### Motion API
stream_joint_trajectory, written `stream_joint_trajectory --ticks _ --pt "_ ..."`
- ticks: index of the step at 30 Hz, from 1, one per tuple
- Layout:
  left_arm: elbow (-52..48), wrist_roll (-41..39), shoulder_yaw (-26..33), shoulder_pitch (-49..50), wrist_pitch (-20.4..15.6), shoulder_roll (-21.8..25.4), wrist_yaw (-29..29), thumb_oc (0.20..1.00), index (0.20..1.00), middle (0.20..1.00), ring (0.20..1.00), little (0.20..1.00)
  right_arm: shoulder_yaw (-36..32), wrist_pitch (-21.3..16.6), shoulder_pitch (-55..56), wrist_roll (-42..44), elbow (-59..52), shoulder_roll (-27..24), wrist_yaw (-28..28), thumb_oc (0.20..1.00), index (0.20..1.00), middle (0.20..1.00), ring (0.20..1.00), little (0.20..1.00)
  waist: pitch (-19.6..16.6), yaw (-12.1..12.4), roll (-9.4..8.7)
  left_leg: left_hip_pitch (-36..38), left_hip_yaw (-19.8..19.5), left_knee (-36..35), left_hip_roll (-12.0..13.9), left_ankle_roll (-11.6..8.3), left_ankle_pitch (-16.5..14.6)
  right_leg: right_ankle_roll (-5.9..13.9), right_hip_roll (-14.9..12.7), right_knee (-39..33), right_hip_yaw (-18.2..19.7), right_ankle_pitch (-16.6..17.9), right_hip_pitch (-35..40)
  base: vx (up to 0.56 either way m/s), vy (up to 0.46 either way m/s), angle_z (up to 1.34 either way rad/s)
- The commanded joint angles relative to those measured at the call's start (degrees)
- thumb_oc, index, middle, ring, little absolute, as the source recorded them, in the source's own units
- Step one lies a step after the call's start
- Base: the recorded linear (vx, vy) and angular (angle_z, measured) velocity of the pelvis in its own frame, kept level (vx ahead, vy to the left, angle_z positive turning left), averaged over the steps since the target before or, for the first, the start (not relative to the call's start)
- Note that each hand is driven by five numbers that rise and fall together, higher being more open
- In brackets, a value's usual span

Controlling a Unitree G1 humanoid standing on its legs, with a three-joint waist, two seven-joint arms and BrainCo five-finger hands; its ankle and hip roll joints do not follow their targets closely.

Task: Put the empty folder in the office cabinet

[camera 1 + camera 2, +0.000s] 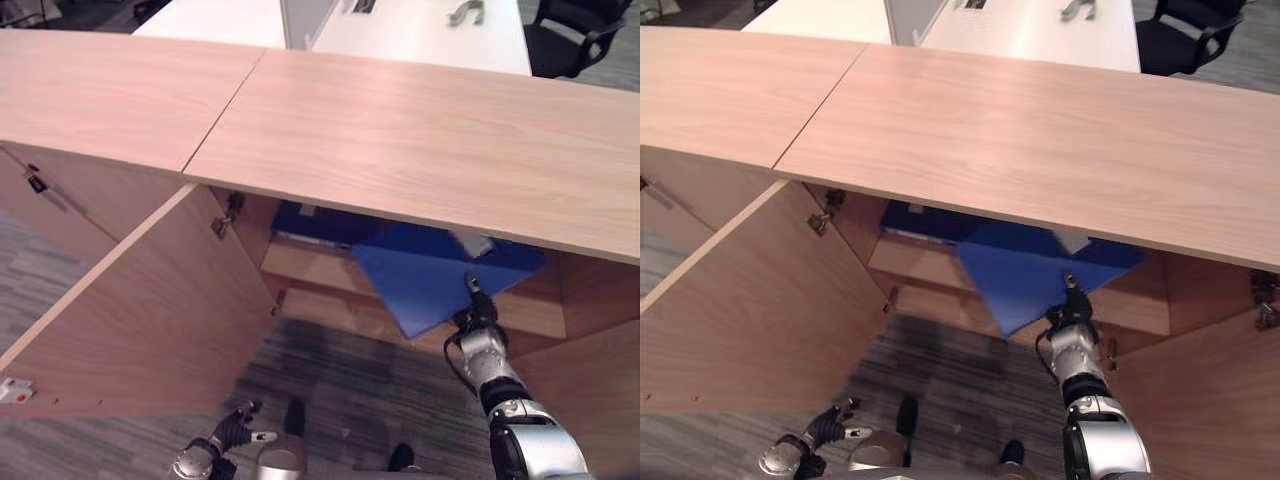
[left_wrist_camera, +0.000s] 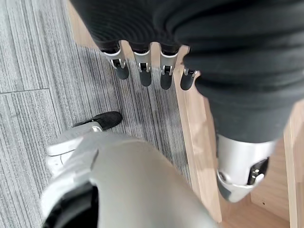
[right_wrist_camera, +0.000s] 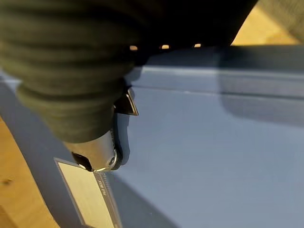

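Observation:
The blue folder [image 1: 430, 275] hangs tilted in the open cabinet's mouth, its far end under the wooden cabinet top [image 1: 400, 130] and its near corner sticking out over the floor. My right hand [image 1: 471, 292] reaches up from below to its near edge. Up close, its thumb [image 3: 102, 152] presses on the folder's blue face [image 3: 213, 142] beside a pale label [image 3: 88, 192], and the other fingers are hidden past the folder's edge. My left hand [image 1: 228, 432] hangs low by the floor, its fingers [image 2: 145, 71] straight and holding nothing.
The cabinet's left door [image 1: 130, 310] swings wide open toward me, and the right door [image 1: 590, 390] stands open too. Another blue item [image 1: 300, 220] lies deep inside above a wooden shelf [image 1: 300, 265]. A white desk [image 1: 400, 25] and black chair [image 1: 570, 35] stand behind.

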Motion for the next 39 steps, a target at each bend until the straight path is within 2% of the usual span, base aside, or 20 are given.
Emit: stream_joint_trajectory --ticks 1,4,8,13,20,24,27,28,30,31,32,33,34,35,36,39 --pt "-1.67 -2.65 -3.16 -2.25 -0.9 2.1 0.28 1.0 1.0 1.0 1.0 1.0 -3.74 -6.18 -5.79 5.43 1.05 -5.05 -0.32 0.2 0.2 0.2 0.2 0.2 0.31 2.39 1.13 0.81 -1.55 1.39 -2.23 3.1 -6.35 2.41 -1.04 8.03 3.15 -6.17 -3.03 -0.01 0.077 0.11" --pt "-4.18 -2.7 -3.75 -3.17 -1.08 4.01 -0.04 1.0 1.0 1.0 1.0 1.0 -9.88 -8.51 -9.67 11.88 5.85 -9.81 -2.19 0.2 0.2 0.2 0.2 0.2 0.23 3.05 1.46 -0.32 -2.24 2.44 -3.07 3.63 -7.07 3.07 -2.1 9.28 2.6 -6.33 -3.84 0.02 0.098 0.17" --pt "-5.71 -2.26 -4.87 -3.94 -1.26 5.14 -0.19 1.0 1.0 1.0 1.0 1.0 -13.8 -9.34 -11.75 14.93 11.38 -14.57 -4.96 0.2 0.2 0.2 0.2 0.2 -0.33 3.25 1.48 -0.73 -2.68 3.43 -3.72 4.0 -7.93 3.63 -2.71 9.53 2.4 -6.35 -3.59 0.04 0.064 0.1" --pt "-7.47 -2.15 -6.33 -3.69 -1.36 5.49 -0.41 1.0 1.0 1.0 1.0 1.0 -15.63 -9.26 -12.73 17.51 15.14 -17.07 -6.35 0.2 0.2 0.2 0.2 0.2 -1.47 3.0 1.65 0.22 -2.22 2.76 -4.29 4.29 -8.55 4.08 -3.03 8.57 2.58 -6.06 -3.07 0.05 0.048 0.0" --pt "-6.09 -2.38 -5.98 -2.96 -1.38 4.96 0.35 1.0 1.0 1.0 1.0 1.0 -14.51 -9.69 -13.15 17.07 14.8 -14.92 -7.32 0.2 0.2 0.2 0.2 0.2 -2.54 2.0 1.61 2.48 -0.63 0.94 -4.36 4.33 -8.73 4.07 -2.86 6.8 3.93 -5.33 -2.34 0.03 0.026 -0.12" --pt "-4.87 -2.3 -6.12 -2.52 -1.33 4.22 0.25 1.0 1.0 1.0 1.0 1.0 -12.69 -8.5 -13.97 15.84 15.14 -13.69 -6.84 0.2 0.2 0.2 0.2 0.2 -3.07 1.57 1.63 3.66 0.74 0.63 -4.41 4.35 -9.25 4.29 -3.05 6.53 4.41 -4.67 -2.06 0.01 0.013 -0.22" --pt "-4.69 -2.49 -6.07 -2.19 -0.9 4.52 -0.39 1.0 1.0 1.0 1.0 1.0 -11.17 -7.48 -14.54 14.44 14.14 -12.18 -5.67 0.2 0.2 0.2 0.2 0.2 -2.63 1.24 2.15 4.89 2.05 0.68 -3.61 4.78 -9.76 5.23 -3.5 12.69 4.4 -4.27 -4.65 -0.01 0.025 -0.26" --pt "-4.74 -2.43 -5.96 -2.01 -0.85 4.91 -0.67 1.0 1.0 1.0 1.0 1.0 -10.13 -6.4 -15.07 13.29 14.15 -11.25 -5.08 0.2 0.2 0.2 0.2 0.2 -1.8 1.16 3.18 6.16 3.48 0.97 -2.11 4.91 -10.15 7.07 -4.35 20.76 3.38 -3.23 -8.38 -0.03 -0.003 -0.41" --pt "-4.91 -2.05 -5.55 -1.52 -0.84 5.76 -0.86 1.0 1.0 1.0 1.0 1.0 -9.34 -5.29 -15.76 12.32 13.54 -11.1 -4.28 0.2 0.2 0.2 0.2 0.2 -0.7 0.66 4.5 7.4 4.56 1.69 -0.06 4.36 -10.71 7.07 -5.39 27.64 3.29 -0.69 -13.36 -0.01 -0.088 -0.45" --pt "-5.01 -2.23 -5.24 -1.25 -0.83 5.82 -1.04 1.0 1.0 1.0 1.0 1.0 -8.89 -4.58 -15.76 11.62 13.49 -10.82 -3.83 0.2 0.2 0.2 0.2 0.2 -0.77 0.97 4.3 7.88 5.28 1.67 0.32 3.7 -11.19 7.07 -7.32 25.48 2.8 -1.14 -14.2 0.09 -0.164 -0.44" --pt "-5.15 -2.35 -4.96 -0.75 -0.85 6.25 -1.23 1.0 1.0 1.0 1.0 1.0 -8.42 -4.29 -15.63 11.13 13.62 -10.54 -3.64 0.2 0.2 0.2 0.2 0.2 -0.92 1.31 3.82 8.19 5.53 1.45 0.07 3.36 -11.42 7.07 -8.13 22.01 2.29 -0.88 -13.44 0.11 -0.139 -0.41" --pt "-5.19 -2.35 -4.93 -0.69 -0.84 6.31 -1.24 1.0 1.0 1.0 1.0 1.0 -8.44 -4.29 -15.6 11.13 13.62 -10.48 -3.64 0.2 0.2 0.2 0.2 0.2 -0.93 1.3 3.83 8.25 5.54 1.42 0.11 3.37 -11.4 7.07 -8.04 21.7 2.23 -0.72 -13.24 0.1 -0.119 -0.44" --pt "-4.88 -2.48 -4.81 -0.37 -0.78 6.64 -1.5 1.0 1.0 1.0 1.0 1.0 -7.99 -4.17 -15.67 10.73 13.96 -10.56 -3.67 0.2 0.2 0.2 0.2 0.2 -1.04 1.58 3.31 8.7 5.41 1.06 -0.07 2.98 -11.59 7.07 -9.15 17.77 1.43 0.34 -12.84 0.18 -0.247 -0.31" --pt "-3.82 -2.42 -5.01 -0.22 -0.76 6.84 -1.72 1.0 1.0 1.0 1.0 1.0 -7.96 -4.04 -15.53 10.62 14.5 -10.49 -3.37 0.2 0.2 0.2 0.2 0.2 -1.37 1.64 2.94 9.82 4.97 0.38 0.78 1.78 -11.72 7.07 -10.88 11.84 0.84 3.34 -13.65 0.28 -0.352 -0.21" --pt "-2.9 -2.31 -5.18 -0.32 -0.77 6.82 -1.71 1.0 1.0 1.0 1.0 1.0 -8.11 -4.11 -15.29 10.77 14.43 -10.55 -3.19 0.2 0.2 0.2 0.2 0.2 -1.7 1.28 2.95 10.28 4.58 0.23 1.55 0.96 -11.88 7.07 -11.48 9.58 1.34 5.52 -14.47 0.3 -0.368 -0.11" --pt "-1.0 -0.37 -6.01 -1.04 -1.3 6.62 -1.99 1.0 1.0 1.0 1.0 1.0 -9.1 -3.7 -13.5 11.18 14.56 -11.76 -2.55 0.2 0.2 0.2 0.2 0.2 -3.31 0.84 1.58 11.03 3.71 0.17 1.87 -0.47 -12.71 7.07 -11.38 4.74 1.71 8.18 -13.44 0.24 -0.244 0.14"
